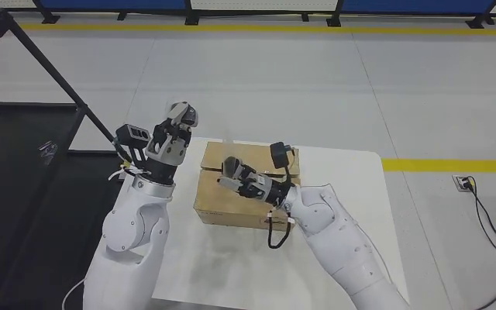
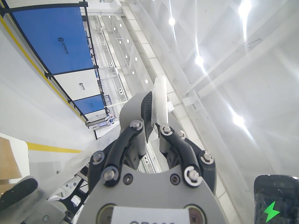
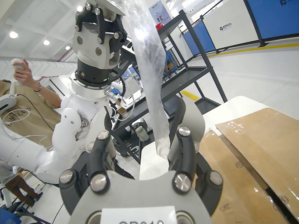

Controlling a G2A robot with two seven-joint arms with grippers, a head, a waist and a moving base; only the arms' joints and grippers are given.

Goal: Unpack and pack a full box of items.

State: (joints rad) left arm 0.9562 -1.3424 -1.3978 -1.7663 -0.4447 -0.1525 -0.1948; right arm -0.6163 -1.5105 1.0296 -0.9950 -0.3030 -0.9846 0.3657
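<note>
The cardboard box (image 1: 225, 205) sits on the far left part of the white counter (image 1: 349, 174), its top flaps lying shut with a dark seam between them; the left end effector (image 2: 156, 103) is raised high by the counter's far left corner, its fingers pinched together on the upper end of a clear plastic strip (image 3: 149, 54); the strip hangs down from there toward the box; the right end effector (image 3: 144, 122) is over the middle of the box top, fingers spread wide apart, with the strip's lower end dangling in the gap close to one finger; whether it touches that finger I cannot tell.
</note>
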